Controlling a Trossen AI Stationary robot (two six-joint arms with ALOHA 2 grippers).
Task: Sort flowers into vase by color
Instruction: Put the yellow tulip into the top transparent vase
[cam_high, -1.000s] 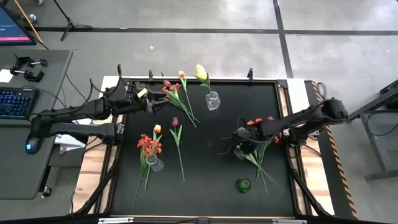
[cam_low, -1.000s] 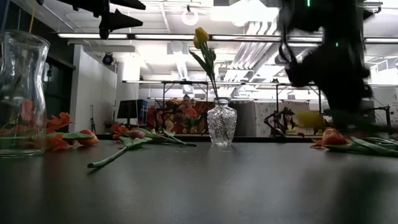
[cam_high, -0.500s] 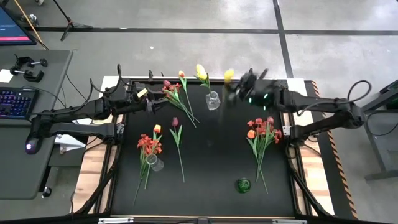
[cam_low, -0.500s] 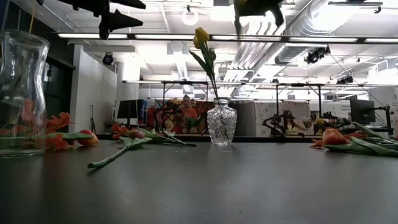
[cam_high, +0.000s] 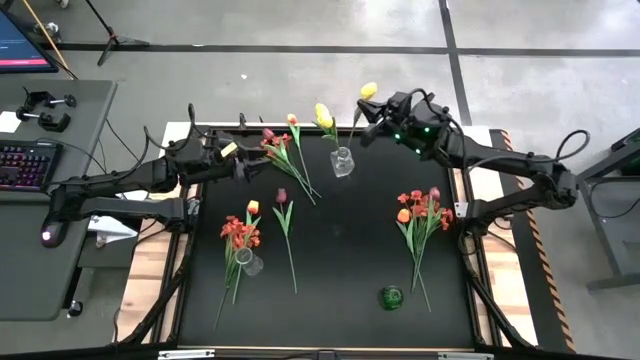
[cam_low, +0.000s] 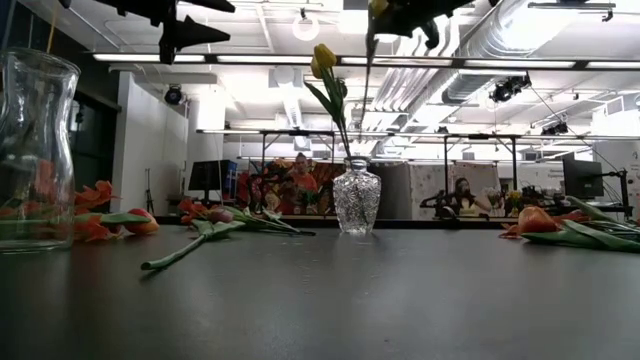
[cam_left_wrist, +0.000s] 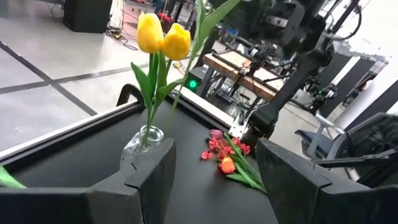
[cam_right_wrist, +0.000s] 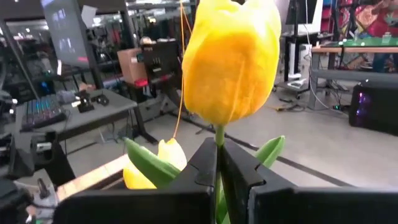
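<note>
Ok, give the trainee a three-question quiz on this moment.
1. True or false: the right gripper is shut on a yellow tulip.
2. Which vase already holds a yellow flower? A) the clear vase at the back B) the green vase
3. Fill in: the left gripper has its jaws ____.

Key: 1 true; 2 A; 3 open.
</note>
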